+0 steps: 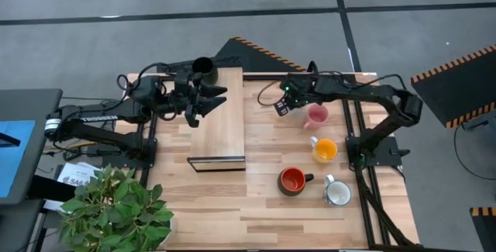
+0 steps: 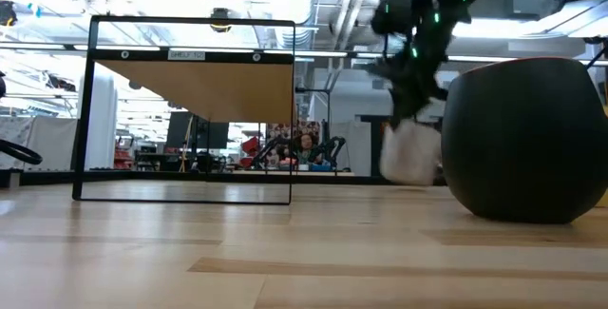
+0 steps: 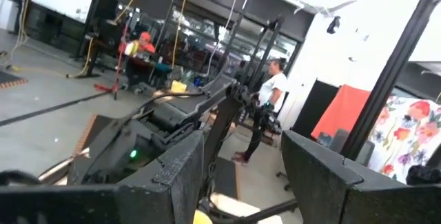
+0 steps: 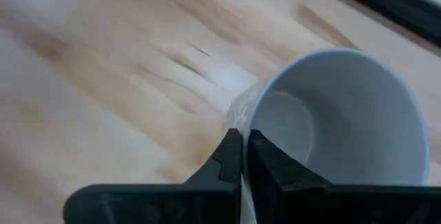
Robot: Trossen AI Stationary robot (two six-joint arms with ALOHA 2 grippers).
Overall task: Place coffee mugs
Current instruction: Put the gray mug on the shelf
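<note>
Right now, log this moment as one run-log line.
right claw: shut on white mug rim | left claw: open, near black mug

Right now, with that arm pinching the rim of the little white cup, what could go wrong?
The right gripper holds the small white ceramic mug only by a thin pinch on its rim, and the mug looks tilted, so it might slip or swing. The pink ceramic mug sits close beside it, so a low sweep could knock it. The left gripper hovers open by the black mug on the light wooden shelf; a nudge could tip that one.
</note>
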